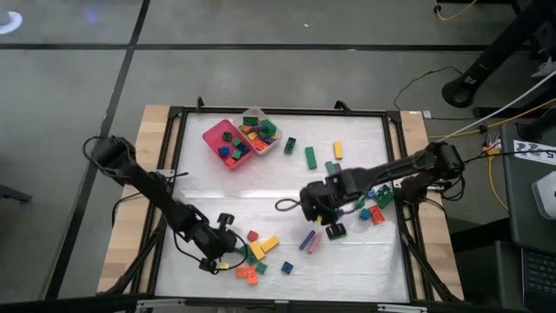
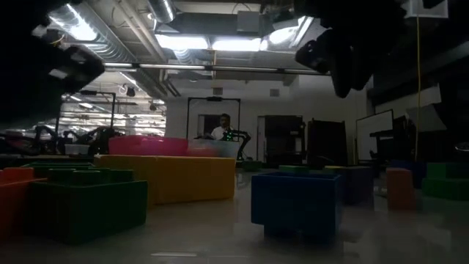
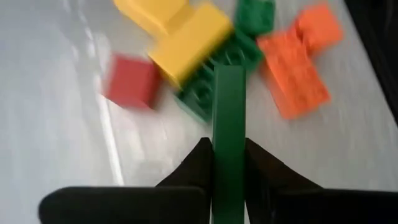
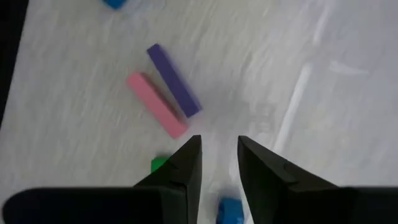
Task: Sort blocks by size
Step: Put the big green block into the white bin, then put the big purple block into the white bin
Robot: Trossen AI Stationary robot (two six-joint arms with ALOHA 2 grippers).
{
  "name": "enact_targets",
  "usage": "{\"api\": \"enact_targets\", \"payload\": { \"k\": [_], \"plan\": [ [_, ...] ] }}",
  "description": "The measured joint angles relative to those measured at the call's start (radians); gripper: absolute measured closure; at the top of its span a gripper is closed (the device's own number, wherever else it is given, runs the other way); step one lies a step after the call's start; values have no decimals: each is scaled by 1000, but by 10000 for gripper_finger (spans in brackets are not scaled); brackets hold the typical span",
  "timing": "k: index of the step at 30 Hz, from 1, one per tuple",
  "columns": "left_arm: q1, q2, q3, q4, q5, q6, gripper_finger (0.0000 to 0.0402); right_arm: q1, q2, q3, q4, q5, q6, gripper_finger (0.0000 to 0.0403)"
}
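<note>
From above, the left tool [image 1: 228, 252] sits low at the near left of the bench [image 1: 347, 261], at the edge of a cluster of blocks [image 1: 258, 252] in yellow, red, orange and green. The right tool [image 1: 310, 209] hangs over the middle, with a pink and purple pair of bars [image 1: 308, 240] just in front of it. A pink tray [image 1: 228, 143] and a clear tray [image 1: 260, 131] at the far side hold more blocks.

The low view adds only dim close-ups: a green block [image 2: 88, 202], a long yellow one [image 2: 172, 177], a blue one [image 2: 297, 202].

The left wrist view shows what the others hide: the left tool's fingers [image 3: 199, 167] are clamped on a long green bar [image 3: 228, 124].

The right wrist view shows its fingers [image 4: 186, 165] slightly parted and empty above the bench, near the purple bar [image 4: 174, 81] and pink bar [image 4: 157, 104].
</note>
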Motion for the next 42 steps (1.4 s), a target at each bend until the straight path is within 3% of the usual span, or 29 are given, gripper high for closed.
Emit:
{"api": "enact_targets", "payload": {
  "k": [4, 7, 10, 12, 19, 25, 31, 37, 42],
  "plan": [
    [60, -102, 0, -17, -86, 154, 362, 35, 0, -24, 35, 60, 12, 299],
    [130, -166, 0, -28, -225, 317, 362, 46, 0, -34, 70, 101, 11, 299],
    [237, -200, 0, 0, -367, 453, 357, 44, 0, -40, 108, 133, 12, 299],
    [329, -200, 0, 29, -396, 492, 355, 42, 0, -40, 117, 145, 12, 299],
    [667, -156, 0, 166, -377, 554, 355, 42, 0, -40, 145, 194, 12, 299],
    [870, -106, 0, 225, -182, 535, 342, 42, 0, -40, 162, 270, 33, 299],
    [963, -28, 0, 295, -163, 500, 329, 42, 0, -40, 164, 278, 33, 287],
    [1018, 59, 0, 388, -161, 521, 296, 42, 1, -40, 172, 305, 34, 219],
    [1034, 93, 0, 403, -162, 483, 256, 42, 13, -40, 176, 212, 23, 185]
  ]
}}
